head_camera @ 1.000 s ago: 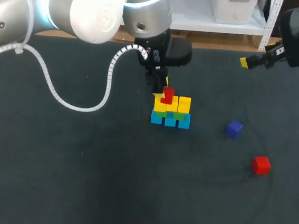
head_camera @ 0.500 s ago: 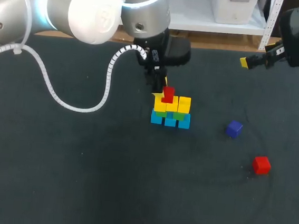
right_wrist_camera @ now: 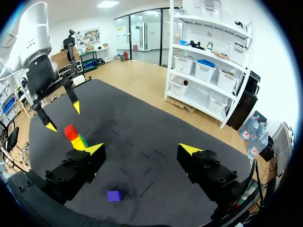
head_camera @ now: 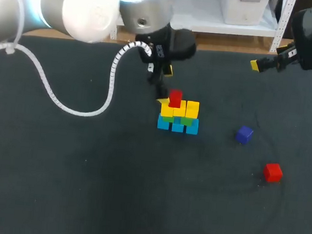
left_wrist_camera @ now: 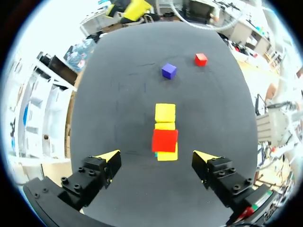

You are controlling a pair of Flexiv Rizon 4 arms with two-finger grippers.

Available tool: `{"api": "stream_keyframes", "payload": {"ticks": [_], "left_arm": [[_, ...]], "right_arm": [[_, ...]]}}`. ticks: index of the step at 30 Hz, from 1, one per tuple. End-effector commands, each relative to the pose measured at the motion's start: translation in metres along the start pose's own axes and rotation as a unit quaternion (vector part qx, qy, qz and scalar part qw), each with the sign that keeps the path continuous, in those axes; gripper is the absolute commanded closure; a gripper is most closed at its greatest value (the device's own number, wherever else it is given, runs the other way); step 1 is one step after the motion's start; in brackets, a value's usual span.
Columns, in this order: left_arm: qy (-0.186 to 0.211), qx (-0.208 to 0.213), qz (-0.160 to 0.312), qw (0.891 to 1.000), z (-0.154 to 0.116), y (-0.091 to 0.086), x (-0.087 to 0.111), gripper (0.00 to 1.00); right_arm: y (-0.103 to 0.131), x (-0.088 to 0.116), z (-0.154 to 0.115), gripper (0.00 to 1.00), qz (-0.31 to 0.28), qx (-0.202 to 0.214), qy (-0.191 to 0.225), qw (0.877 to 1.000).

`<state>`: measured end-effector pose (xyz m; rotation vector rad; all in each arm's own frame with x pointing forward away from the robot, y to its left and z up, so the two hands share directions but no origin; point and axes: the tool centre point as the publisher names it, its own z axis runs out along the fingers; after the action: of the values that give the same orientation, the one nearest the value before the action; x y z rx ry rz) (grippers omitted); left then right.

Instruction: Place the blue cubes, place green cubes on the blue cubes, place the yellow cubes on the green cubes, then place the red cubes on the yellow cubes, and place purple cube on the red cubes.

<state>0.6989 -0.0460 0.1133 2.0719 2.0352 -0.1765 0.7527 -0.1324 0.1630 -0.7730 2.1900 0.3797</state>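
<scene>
The cubes are small, hard-edged blocks with plain matte faces, on a table (head_camera: 83, 187) covered in dark, felt-like cloth. The stack (head_camera: 178, 116) sits near the middle: a row of blue cubes (head_camera: 177, 126) at the base, green cubes (head_camera: 186, 120) above them, then a row of yellow cubes (head_camera: 192, 108), with one red cube (head_camera: 175, 98) on top toward the stack's left end. The green layer shows only as thin slivers, so its count is hard to tell. From the left wrist the red cube covers much of the yellow beneath it, and the blue shows as a bare sliver.

The left gripper (head_camera: 164, 84) hangs just behind and above the stack, its fingers spread wide and holding nothing; the red cube lies below the gap, apart from both tips. The right gripper (right_wrist_camera: 142, 149) is over the far right of the table, fingers likewise parted and empty; in the head view one of its tips shows only as a thin edge.

A purple cube (head_camera: 244, 134) lies right of the stack, well apart, and a second red cube (head_camera: 273, 172) lies nearer the front right
</scene>
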Motion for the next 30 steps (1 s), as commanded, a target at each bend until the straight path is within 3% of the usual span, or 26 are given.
{"api": "stream_keyframes", "payload": {"ticks": [1,9,12,15,21,30], "left_arm": [[-0.018,-0.025,-0.013,0.999,-0.016,-0.013,0.016,0.0],[-0.035,-0.061,-0.047,0.996,-0.048,-0.012,0.02,0.0],[-0.024,-0.074,-0.101,0.992,-0.055,-0.006,0.034,0.0],[-0.062,-0.088,-0.156,0.982,-0.066,0.0,0.051,0.0],[-0.084,-0.135,-0.21,0.965,-0.087,-0.004,0.078,0.0],[-0.092,-0.163,-0.268,0.945,-0.103,-0.017,0.116,0.0]], "right_arm": [[0.001,0.0,0.0,0.0,0.0,0.002,0.0,1.0],[0.001,0.0,0.0,0.0,0.0,0.002,0.0,1.0],[0.001,0.0,0.0,0.0,0.0,0.002,0.0,1.0],[0.001,0.0,0.0,0.0,0.0,0.002,0.0,1.0],[0.001,0.0,0.0,0.0,0.0,0.002,0.0,1.0],[0.001,0.0,0.0,0.0,0.0,0.002,0.0,1.0]]}}
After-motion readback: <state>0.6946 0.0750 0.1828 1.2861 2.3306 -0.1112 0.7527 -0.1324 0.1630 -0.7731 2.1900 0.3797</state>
